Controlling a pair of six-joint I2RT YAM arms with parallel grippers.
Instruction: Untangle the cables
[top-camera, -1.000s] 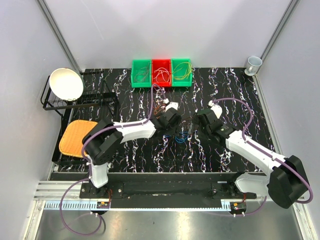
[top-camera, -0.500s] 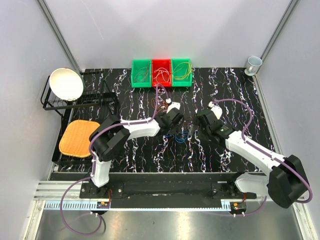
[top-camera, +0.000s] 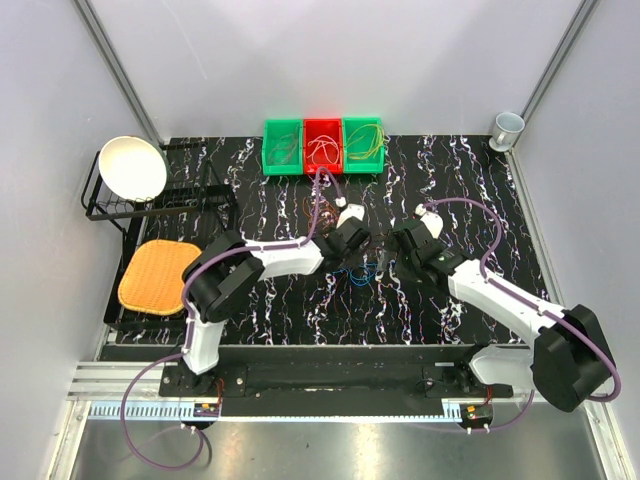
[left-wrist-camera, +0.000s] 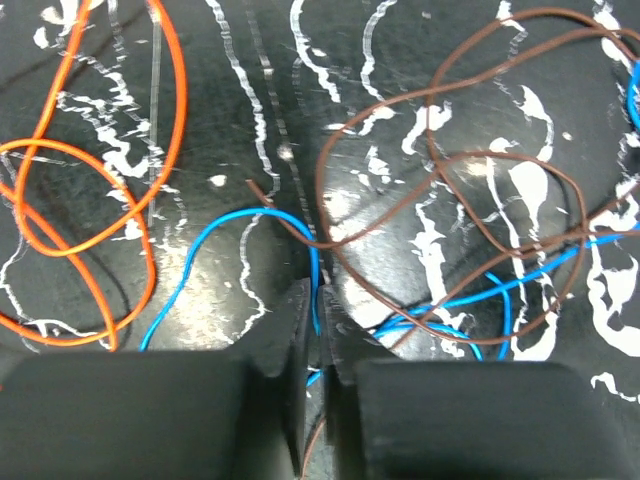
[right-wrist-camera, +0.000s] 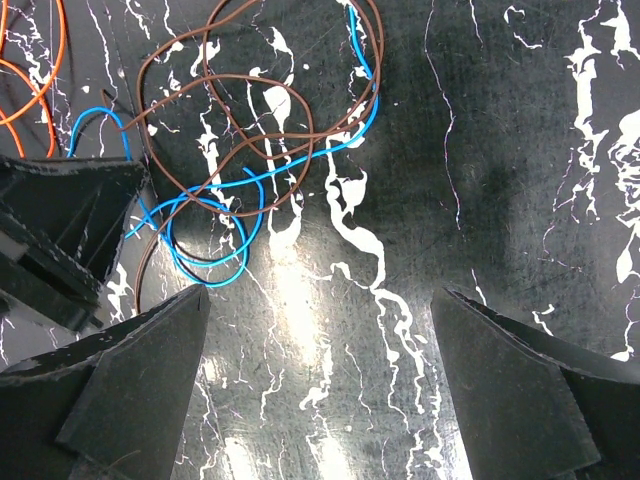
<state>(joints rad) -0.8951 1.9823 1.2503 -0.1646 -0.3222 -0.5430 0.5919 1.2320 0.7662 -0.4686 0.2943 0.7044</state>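
Observation:
A tangle of cables lies mid-table between my two grippers: a blue cable (left-wrist-camera: 215, 245), a brown cable (left-wrist-camera: 440, 95) looped over it, and an orange cable (left-wrist-camera: 170, 100) to the left. My left gripper (left-wrist-camera: 320, 300) is down in the tangle and shut on the blue cable, which runs up between its fingers. The brown cable crosses just beyond the tips. My right gripper (right-wrist-camera: 322, 291) hovers open to the right of the tangle, nothing between its fingers. The blue cable's coil (right-wrist-camera: 205, 275) lies near its left finger. In the top view the tangle (top-camera: 362, 272) sits between both grippers.
Three bins stand at the back: green (top-camera: 282, 160), red (top-camera: 322, 160), green (top-camera: 363, 160), each with cables inside. A black rack (top-camera: 150, 208) with a white bowl (top-camera: 133, 167) and an orange mat (top-camera: 155, 275) sit on the left. A cup (top-camera: 508, 127) stands at the back right.
My left gripper has moved right into the tangle and closed on the blue cable. The right arm has barely shifted and stays open.

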